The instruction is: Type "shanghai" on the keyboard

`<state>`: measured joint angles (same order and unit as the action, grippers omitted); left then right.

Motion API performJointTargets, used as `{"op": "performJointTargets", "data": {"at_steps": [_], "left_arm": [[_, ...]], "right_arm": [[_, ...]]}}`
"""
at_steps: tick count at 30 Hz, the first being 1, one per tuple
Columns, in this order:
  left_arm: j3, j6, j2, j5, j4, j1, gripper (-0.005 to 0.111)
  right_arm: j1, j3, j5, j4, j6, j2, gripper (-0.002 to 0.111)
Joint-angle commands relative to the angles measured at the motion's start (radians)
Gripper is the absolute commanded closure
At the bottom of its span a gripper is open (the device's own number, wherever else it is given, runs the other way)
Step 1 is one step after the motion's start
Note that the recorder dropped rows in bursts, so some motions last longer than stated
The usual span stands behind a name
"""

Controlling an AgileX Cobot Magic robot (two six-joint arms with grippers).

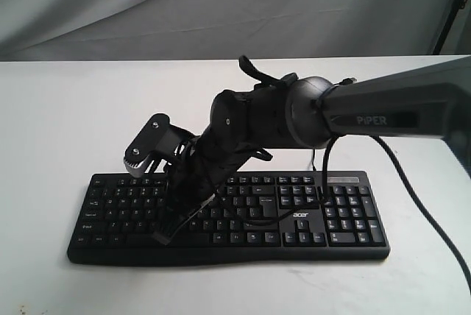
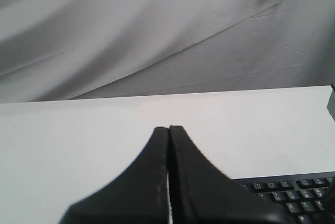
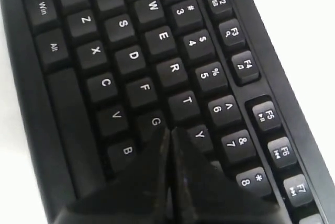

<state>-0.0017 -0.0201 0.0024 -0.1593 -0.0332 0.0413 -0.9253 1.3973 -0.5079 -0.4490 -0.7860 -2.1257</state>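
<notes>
Now right end effector pressed together over letter keys of keyboard, along tabletop near edge; left end effector likewise closed.

Surface finishes of the keyboard and its surroundings.
The keycaps are matt black plastic with a faint sheen and white printed legends; the table is smooth, matt white; the backdrop is creased grey cloth; the right arm has a smooth, semi-gloss dark shell; the right gripper and the left gripper are matt black, faintly grainy.
</notes>
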Motion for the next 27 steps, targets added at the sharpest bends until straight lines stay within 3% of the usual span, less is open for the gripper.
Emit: {"op": "performJointTargets", "data": {"at_steps": [1,27], "left_arm": [[0.002,-0.003,-0.002,0.005,0.002,-0.006,0.107],[0.002,-0.003,-0.002,0.005,0.002,-0.006,0.107]], "right_arm": [[0.008,-0.005,0.014,-0.009,-0.006,0.000,0.108],[0.008,0.010,-0.004,-0.003,-0.002,0.029,0.108]]}}
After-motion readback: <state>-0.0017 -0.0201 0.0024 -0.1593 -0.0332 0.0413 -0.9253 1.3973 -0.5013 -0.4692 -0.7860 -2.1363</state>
